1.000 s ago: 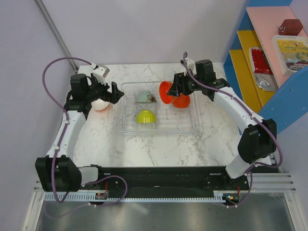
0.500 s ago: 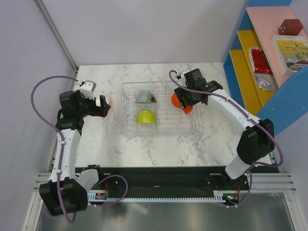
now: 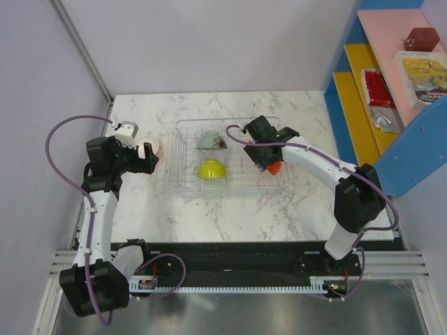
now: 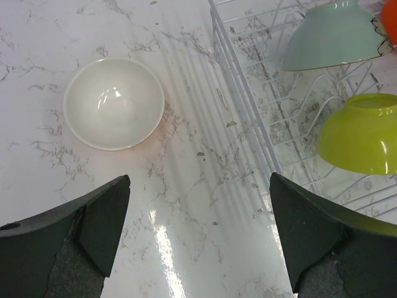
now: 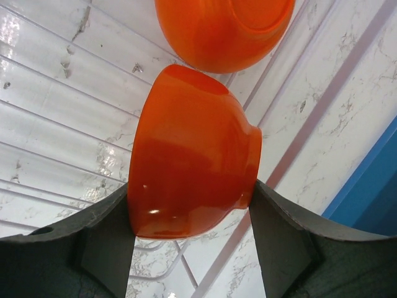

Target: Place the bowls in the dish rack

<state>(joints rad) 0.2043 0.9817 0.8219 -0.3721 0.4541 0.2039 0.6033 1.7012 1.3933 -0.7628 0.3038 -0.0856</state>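
Observation:
The clear dish rack (image 3: 237, 183) lies mid-table. In it a pale green bowl (image 3: 208, 140) and a lime bowl (image 3: 211, 169) rest tilted on the ribs. My right gripper (image 3: 265, 160) is over the rack's right part, shut on an orange bowl (image 5: 192, 155) held on its side. A second orange bowl (image 5: 223, 28) sits just beyond it in the rack (image 5: 62, 124). My left gripper (image 4: 198, 180) is open and empty above the table. A white bowl (image 4: 114, 103) stands upright beyond it, left of the rack (image 4: 239, 74).
A blue and yellow shelf unit (image 3: 391, 98) with packets stands at the right edge. A wall bounds the table on the left. The marble table top (image 3: 230, 216) lies in front of the rack.
My right gripper has carried the orange bowl from the rack's back right toward its right front. My left arm has drawn back to the left, toward the white bowl.

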